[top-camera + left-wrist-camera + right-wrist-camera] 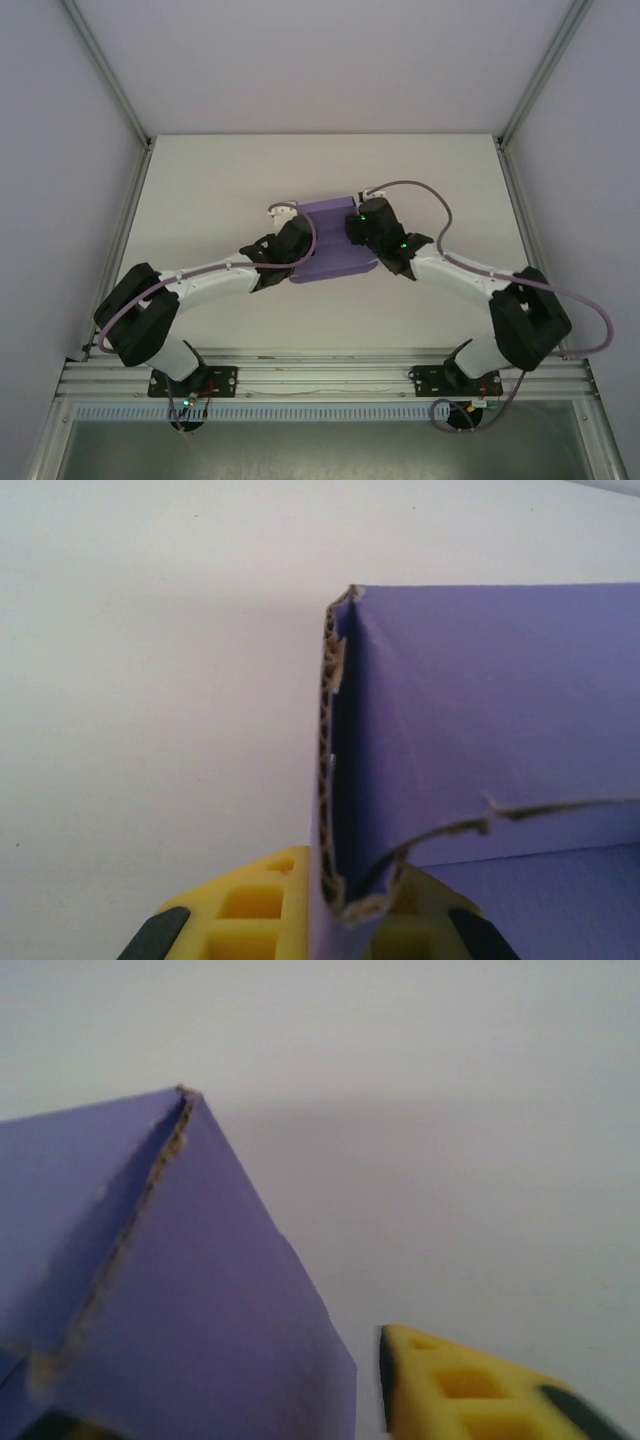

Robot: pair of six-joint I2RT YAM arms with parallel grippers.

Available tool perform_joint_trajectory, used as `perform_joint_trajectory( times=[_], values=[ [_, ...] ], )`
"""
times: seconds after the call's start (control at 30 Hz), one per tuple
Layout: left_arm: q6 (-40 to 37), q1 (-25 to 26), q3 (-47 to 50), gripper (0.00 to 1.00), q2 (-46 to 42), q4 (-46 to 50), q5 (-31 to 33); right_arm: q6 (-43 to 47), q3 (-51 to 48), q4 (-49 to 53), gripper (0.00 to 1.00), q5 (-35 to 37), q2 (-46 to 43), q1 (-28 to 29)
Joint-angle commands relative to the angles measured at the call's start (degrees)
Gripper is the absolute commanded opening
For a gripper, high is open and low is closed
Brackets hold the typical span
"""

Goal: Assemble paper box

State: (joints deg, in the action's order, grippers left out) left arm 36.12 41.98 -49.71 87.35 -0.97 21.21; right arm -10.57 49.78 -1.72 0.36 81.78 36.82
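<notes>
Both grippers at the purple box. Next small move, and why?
Probably open the right gripper further and draw it away from the lavender corrugated-card paper box's raised flap: it sits between open fingers, a gap beside the yellow one, while the left gripper seems to pinch the upright wall.

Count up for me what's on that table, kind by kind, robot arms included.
Purple paper box: 1
Robot arms: 2, the left arm and the right arm
Total: 3
</notes>
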Motion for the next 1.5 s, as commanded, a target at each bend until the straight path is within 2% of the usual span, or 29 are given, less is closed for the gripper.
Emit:
perform_joint_trajectory(
  times=[0.0, 0.1, 0.13, 0.17, 0.2, 0.27, 0.33, 0.4, 0.47, 0.57, 0.67, 0.73, 0.87, 1.03, 1.17, 1.23, 1.3, 1.47],
  values=[
    [-1.5, -0.8, 1.5, 0.0, -2.6, -0.9, 3.4, 1.6, -0.9, -3.0, 0.55, -14.5, -5.4, -0.9],
    [-2.8, -0.7, 2.2, 0.0, -4.6, -1.0, 2.1, 1.7, -1.6, -0.8, 0.74, -17.3, -9.6, -0.9],
    [-3.5, -0.8, 2.6, 0.0, -5.3, -1.1, 1.9, 1.7, -2.3, -0.7, 0.83, -17.5, -11.2, -0.9],
    [-4.1, -0.8, 3.1, 0.0, -6.2, -1.4, 1.2, 1.8, -3.1, -0.7, 0.97, -17.2, -13.2, -1.0],
    [-6.9, -0.9, 3.7, 0.0, -7.0, -2.2, -0.3, 1.6, -3.8, -0.7, 1.0, -16.4, -14.8, -1.0],
    [-11.8, -1.6, 4.4, 0.0, -8.8, -2.3, -3.6, 1.1, -5.4, 0.0, 1.0, -13.7, -19.4, -1.0],
    [-19.0, -3.4, 4.4, 0.0, -10.4, -1.3, -11.7, -2.2, -6.5, 2.6, 1.0, -7.0, -23.7, -0.9],
    [-27.2, -4.5, 2.1, 0.0, -11.6, 4.1, -17.6, -5.5, -6.1, 9.5, 1.0, 0.9, -27.3, -1.0],
    [-37.4, -4.7, -0.7, 0.0, -12.2, 12.0, -21.5, -6.9, -5.3, 17.3, 1.0, 5.6, -29.8, -1.2],
    [-48.0, -4.6, -4.3, 0.0, -13.0, 20.9, -23.7, -9.0, -6.2, 25.3, 1.0, 8.3, -32.1, -1.3],
    [-58.5, -4.5, -7.1, 0.0, -13.4, 29.4, -30.5, -10.9, -6.7, 31.7, 1.0, 8.8, -32.7, -1.5],
    [-64.2, -4.2, -9.2, 0.0, -12.9, 33.7, -32.2, -11.6, -7.0, 34.3, 1.0, 8.9, -32.6, -1.6],
    [-68.6, -3.1, -15.3, 0.0, -8.4, 41.0, -29.1, -11.8, -7.2, 37.2, 1.0, 10.7, -32.6, -1.7],
    [-71.7, 1.2, -23.4, 0.0, 2.8, 49.0, -22.3, -11.6, -6.7, 39.3, 1.0, 14.2, -33.1, -2.0],
    [-70.4, 2.4, -30.0, 0.0, 15.1, 52.9, -13.7, -11.3, -6.9, 39.5, 1.0, 14.6, -33.4, -2.4],
    [-68.5, 2.5, -35.1, 0.0, 21.4, 55.0, -12.0, -11.1, -7.0, 39.8, 1.0, 15.1, -33.5, -2.6],
    [-67.4, 2.9, -38.6, 0.0, 26.6, 55.3, -10.7, -11.0, -7.2, 40.0, 1.0, 15.6, -33.6, -2.9],
    [-66.7, 5.1, -42.5, 0.0, 35.8, 52.6, -2.5, -11.2, -8.2, 40.2, 1.0, 16.9, -35.1, -3.4]
  ],
)
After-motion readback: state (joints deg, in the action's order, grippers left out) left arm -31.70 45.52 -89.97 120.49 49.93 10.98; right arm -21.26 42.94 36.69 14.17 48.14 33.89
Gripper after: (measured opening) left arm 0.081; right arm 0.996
